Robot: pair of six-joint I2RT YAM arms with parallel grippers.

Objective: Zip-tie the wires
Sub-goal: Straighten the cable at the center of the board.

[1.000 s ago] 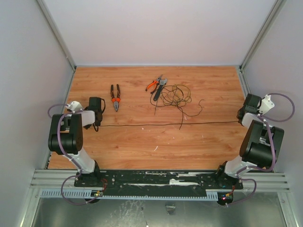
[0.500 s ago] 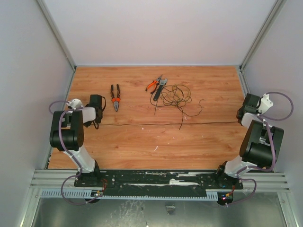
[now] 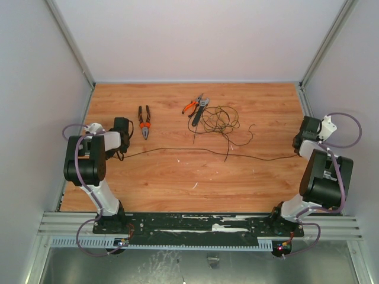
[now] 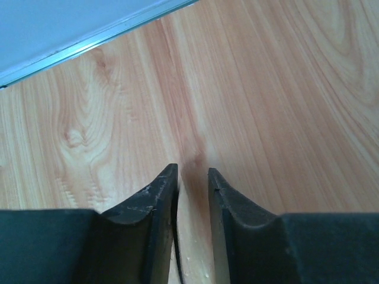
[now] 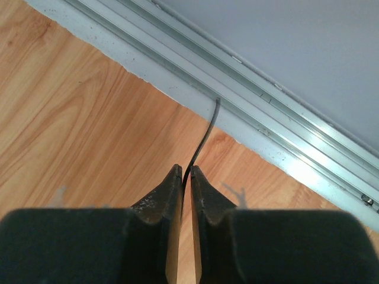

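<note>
Wires [image 3: 219,121]: loose tangle at the far middle of the desk [image 3: 177,183], with one long strand [image 3: 207,151] pulled out and sagging slightly. Its long axis runs left to right, from claw to claw.

Left claw [image 4: 192,174]: jaws apart, the strand lying loose against one inner face, not gripped.

Right claw [image 5: 185,170]: jaws drawn almost together on the strand, which curves out toward the side rail.

Zip tie [image 3: 195,131]: likely the short dark strip at the tangle's left edge, pointing near to far. It lies beyond the strand from both claws, the left one somewhat nearer.

Pliers [image 3: 144,121] and cutters [image 3: 195,105]: lying at the far side.

Hard to make out: where the strip ends among the loops, and how the strand joins the tangle. Neither wrist view shows the tangle.
</note>
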